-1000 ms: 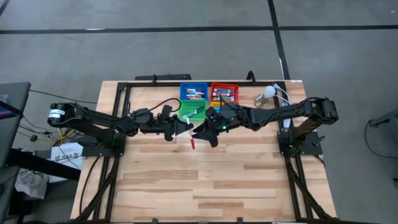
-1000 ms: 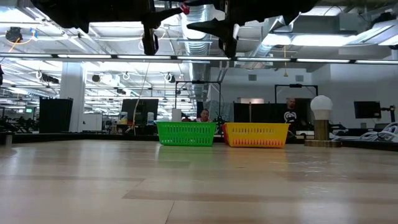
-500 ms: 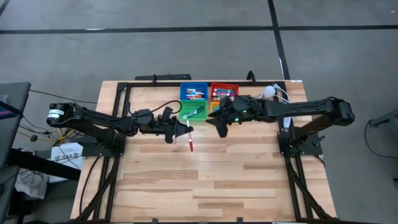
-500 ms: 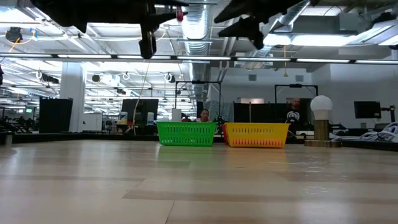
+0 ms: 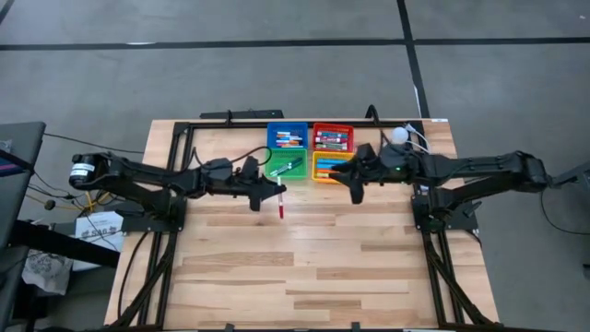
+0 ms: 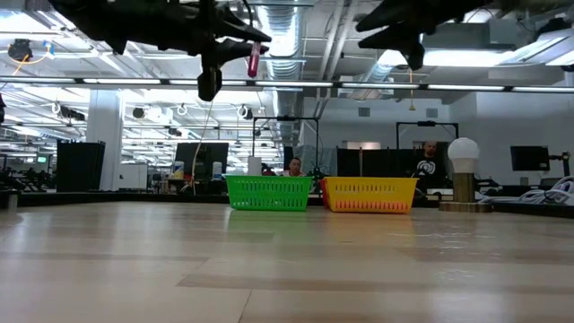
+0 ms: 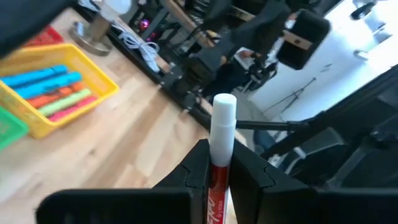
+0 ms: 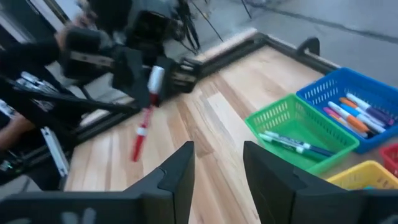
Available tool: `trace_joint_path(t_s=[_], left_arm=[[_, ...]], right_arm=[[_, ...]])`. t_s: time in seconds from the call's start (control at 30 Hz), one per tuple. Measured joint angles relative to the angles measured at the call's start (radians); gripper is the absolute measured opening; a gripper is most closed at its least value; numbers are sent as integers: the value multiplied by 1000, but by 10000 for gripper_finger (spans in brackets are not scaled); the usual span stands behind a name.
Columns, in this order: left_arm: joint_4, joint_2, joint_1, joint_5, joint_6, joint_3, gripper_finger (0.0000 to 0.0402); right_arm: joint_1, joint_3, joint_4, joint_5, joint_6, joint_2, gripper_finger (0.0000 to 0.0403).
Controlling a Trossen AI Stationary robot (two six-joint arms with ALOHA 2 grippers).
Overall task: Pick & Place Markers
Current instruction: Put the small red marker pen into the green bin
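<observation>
Most markers [image 5: 332, 140] already lie in bins [image 5: 287, 136]; left gripper [image 5: 277, 192] pinches a red marker [image 5: 280, 205] aloft, right gripper [image 5: 354, 188] spread empty.

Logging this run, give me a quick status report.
Left gripper shut on red marker, raised beside green bin. Right gripper open, empty, near yellow bin. Nothing in the way.

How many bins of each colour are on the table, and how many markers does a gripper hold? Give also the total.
blue bin: 1
red bin: 1
green bin: 1
yellow bin: 1
red marker in the left gripper: 1
Total: 5
</observation>
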Motion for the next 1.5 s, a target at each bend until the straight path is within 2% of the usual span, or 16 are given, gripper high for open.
trace_joint_path(t_s=[0.43, 0.7, 0.83, 0.93, 1.23, 1.5], left_arm=[[-456, 11, 111, 51, 270, 221, 35], [-484, 32, 217, 134, 382, 235, 35], [-494, 106, 240, 175, 412, 253, 35], [-511, 192, 250, 216, 455, 315, 35], [-826, 397, 312, 216, 673, 627, 35], [-995, 542, 388, 209, 853, 805, 35]], right_arm=[[38, -250, 302, -3, 37, -179, 118], [59, -332, 392, 6, 40, -240, 118], [62, -359, 392, 57, 62, -269, 118], [63, -360, 391, 61, 64, -270, 118], [63, -360, 385, 57, 64, -269, 118], [49, -360, 406, 59, 45, -268, 118]])
